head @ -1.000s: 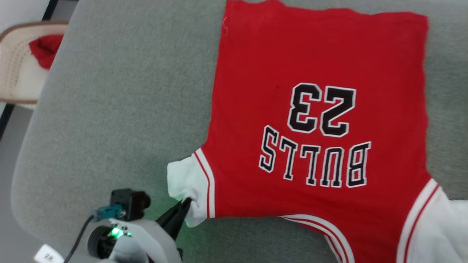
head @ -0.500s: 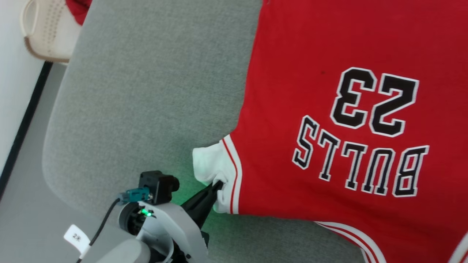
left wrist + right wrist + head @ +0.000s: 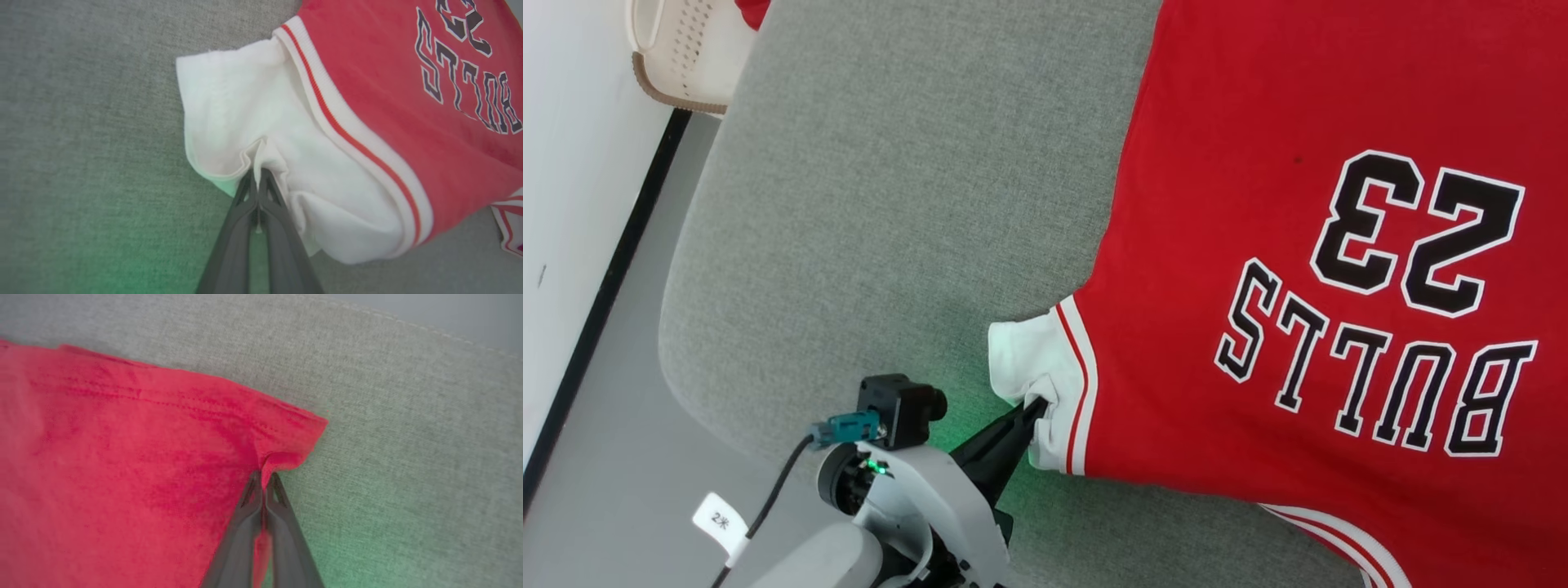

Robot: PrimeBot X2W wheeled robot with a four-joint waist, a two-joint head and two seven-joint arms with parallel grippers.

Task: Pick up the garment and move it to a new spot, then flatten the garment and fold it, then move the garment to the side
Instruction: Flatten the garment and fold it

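pinching garment [image 3: 1258, 204] — left tool [image 3: 258, 173] clamped on sleeve [image 3: 245, 106], right tool [image 3: 265, 477] on corner [image 3: 302, 428]

garment [image 3: 1258, 163] on cushion [image 3: 890, 204], basket [image 3: 678, 57] beyond left corner

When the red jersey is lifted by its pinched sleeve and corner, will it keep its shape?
Probably not: the garment puckers where the left gripper pinches its white sleeve, so it should sag limply. The thin fold at the right gripper suggests little weight.

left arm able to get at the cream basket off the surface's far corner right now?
Probably not: the left gripper is shut on the white sleeve of the garment, and the basket sits beyond the grey surface, far off.
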